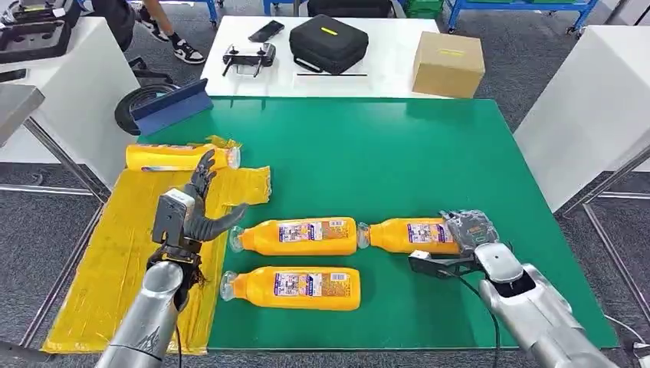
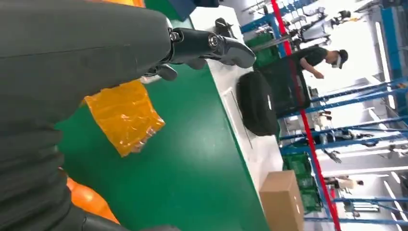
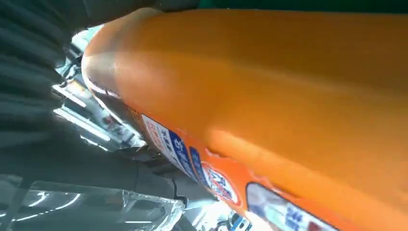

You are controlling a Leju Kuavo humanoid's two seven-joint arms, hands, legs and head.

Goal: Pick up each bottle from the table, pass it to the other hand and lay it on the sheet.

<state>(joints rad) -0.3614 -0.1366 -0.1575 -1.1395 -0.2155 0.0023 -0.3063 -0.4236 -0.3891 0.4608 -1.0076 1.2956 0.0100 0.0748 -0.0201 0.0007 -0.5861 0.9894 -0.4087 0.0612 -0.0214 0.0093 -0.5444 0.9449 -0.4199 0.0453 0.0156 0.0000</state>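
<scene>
Three orange bottles lie on the green table [image 1: 398,146]: a middle one [image 1: 299,235], a nearer one [image 1: 295,287] and a right one [image 1: 406,234]. My right hand [image 1: 469,230] grips the right bottle's base end, fingers over it and thumb under it; the bottle [image 3: 269,96] looms close in the right wrist view. Another bottle [image 1: 178,157] lies at the far end of the yellow sheet [image 1: 115,261]. Above the sheet's right edge my left hand [image 1: 193,211] is open and holds nothing, its fingers [image 2: 211,45] spread. A corner of the sheet [image 2: 125,115] appears in the left wrist view.
A white table beyond carries a black case [image 1: 328,42], a cardboard box [image 1: 448,63] and a controller [image 1: 249,56]. A blue tool [image 1: 170,106] leans at the green table's far left corner. A person's legs [image 1: 165,31] stand at the back left. White tables flank both sides.
</scene>
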